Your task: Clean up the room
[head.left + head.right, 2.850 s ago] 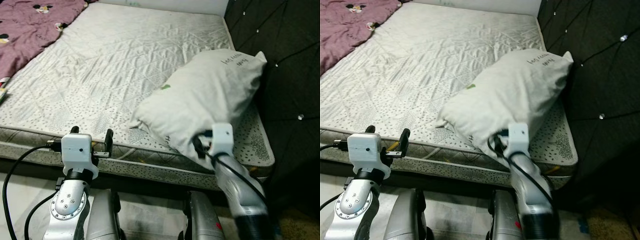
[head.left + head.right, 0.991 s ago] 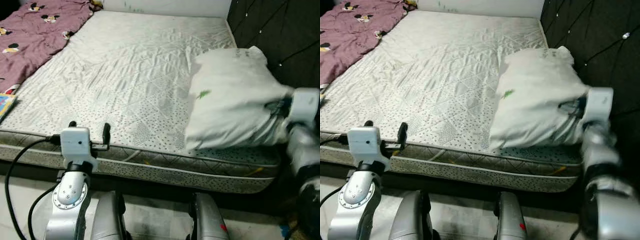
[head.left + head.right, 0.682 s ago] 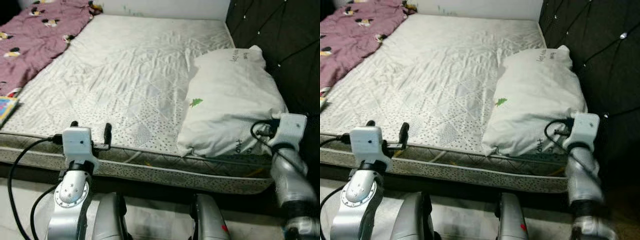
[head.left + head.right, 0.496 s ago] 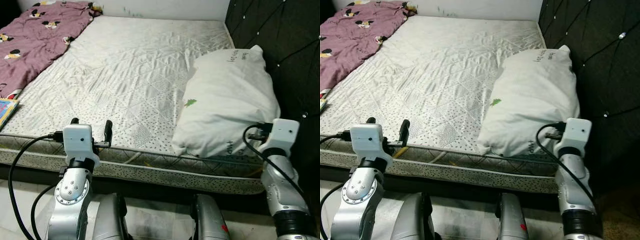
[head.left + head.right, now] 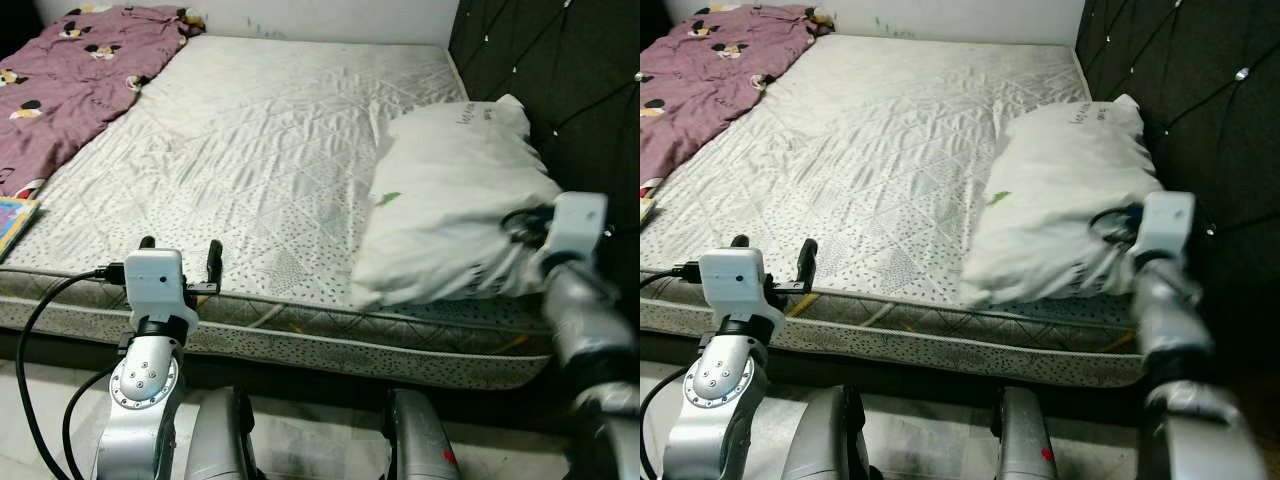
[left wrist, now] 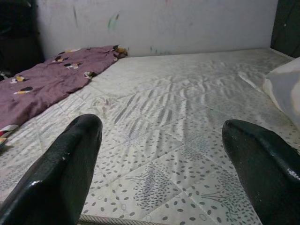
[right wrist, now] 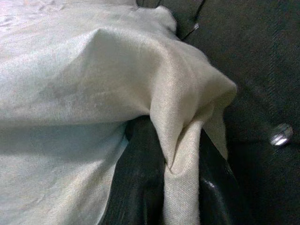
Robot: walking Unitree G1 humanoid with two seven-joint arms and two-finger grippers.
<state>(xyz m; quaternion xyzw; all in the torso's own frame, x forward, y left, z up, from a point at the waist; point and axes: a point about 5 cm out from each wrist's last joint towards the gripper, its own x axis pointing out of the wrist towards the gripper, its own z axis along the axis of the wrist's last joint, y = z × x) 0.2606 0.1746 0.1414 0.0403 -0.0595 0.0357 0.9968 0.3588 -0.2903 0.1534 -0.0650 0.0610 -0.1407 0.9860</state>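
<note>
1. The right claw pinches a fold of the plump off-white fabric pillow, which lies on the quilted white mattress against the dark tufted headboard.
2. That thin pinch may slip, dropping the pillow askew.
3. The left claw hovers, fingers apart, empty, at the mattress edge.

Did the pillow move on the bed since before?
Yes. The right claw pinches the pillow, which swung from lying askew to alongside the dark headboard.

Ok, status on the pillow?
Right gripper shut on pillow corner, by headboard. Left gripper open, over mattress edge. Nothing blocking.
</note>
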